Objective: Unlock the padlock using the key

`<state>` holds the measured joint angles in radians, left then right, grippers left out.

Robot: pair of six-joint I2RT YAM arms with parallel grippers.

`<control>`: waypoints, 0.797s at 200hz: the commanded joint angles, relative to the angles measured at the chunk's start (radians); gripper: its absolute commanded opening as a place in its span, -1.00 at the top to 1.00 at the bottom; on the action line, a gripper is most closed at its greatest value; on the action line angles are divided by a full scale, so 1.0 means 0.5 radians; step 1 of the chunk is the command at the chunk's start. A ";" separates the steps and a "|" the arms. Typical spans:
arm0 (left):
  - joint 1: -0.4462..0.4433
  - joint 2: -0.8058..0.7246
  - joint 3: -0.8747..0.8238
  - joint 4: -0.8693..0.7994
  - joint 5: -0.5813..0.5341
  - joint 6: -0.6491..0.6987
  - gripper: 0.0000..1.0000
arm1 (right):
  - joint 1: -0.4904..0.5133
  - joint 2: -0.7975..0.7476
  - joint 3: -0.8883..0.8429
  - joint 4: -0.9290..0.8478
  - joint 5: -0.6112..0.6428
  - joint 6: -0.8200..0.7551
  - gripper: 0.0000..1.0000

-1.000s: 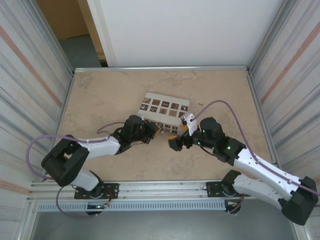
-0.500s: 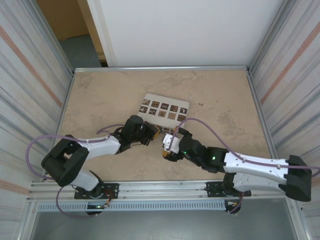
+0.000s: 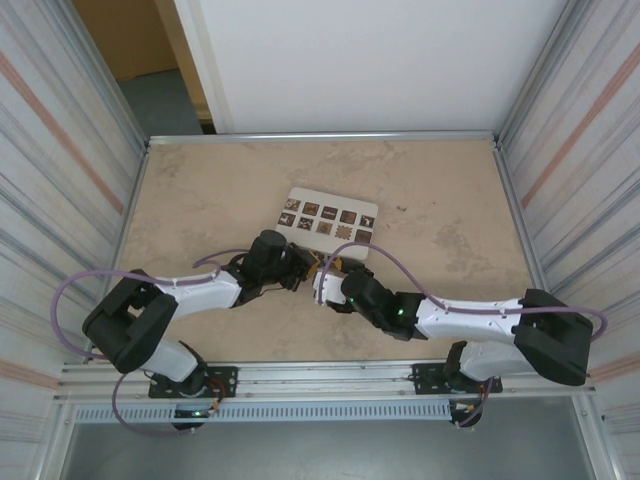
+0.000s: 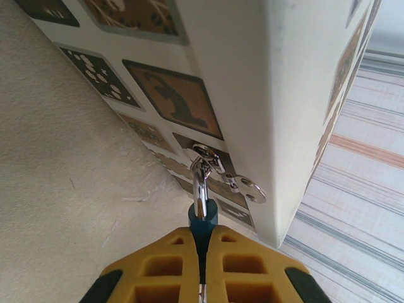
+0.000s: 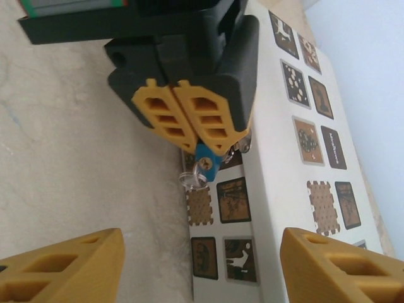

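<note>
We see our left gripper [image 5: 203, 140] clamped on the padlock [image 5: 205, 165], which sits against the box [image 5: 278, 158]. Our right gripper [image 5: 202, 245] faces that same side of the box, fingers apart.

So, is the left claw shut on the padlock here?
Shut on it: the left claw has its yellow fingers pressed together on the blue padlock.

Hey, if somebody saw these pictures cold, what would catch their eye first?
Most likely the left arm and right arm nose to nose beside the white box. The left gripper is clamped shut on a small blue padlock close by the box's side, and the right gripper faces it with jaws wide apart.
</note>
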<state>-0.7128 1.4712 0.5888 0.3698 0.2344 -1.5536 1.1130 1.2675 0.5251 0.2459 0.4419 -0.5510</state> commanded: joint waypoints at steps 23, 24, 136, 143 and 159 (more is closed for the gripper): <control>-0.001 -0.095 0.074 0.058 0.018 -0.022 1.00 | -0.127 0.108 0.005 0.174 -0.212 0.034 -0.04; -0.001 -0.095 0.073 0.058 0.018 -0.024 1.00 | -0.129 0.112 0.005 0.175 -0.213 0.034 -0.04; -0.001 -0.089 0.069 0.068 0.028 -0.021 1.00 | -0.186 0.437 0.121 0.390 -0.230 0.045 0.22; -0.001 -0.087 0.066 0.073 0.028 -0.023 1.00 | -0.186 0.449 0.127 0.398 -0.227 0.050 0.24; -0.001 -0.086 0.065 0.076 0.031 -0.025 1.00 | -0.187 0.473 0.140 0.401 -0.226 0.056 0.29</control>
<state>-0.7128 1.4712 0.5892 0.3695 0.2352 -1.5539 1.0260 1.4803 0.5625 0.4053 0.3321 -0.5503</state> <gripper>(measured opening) 0.066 0.369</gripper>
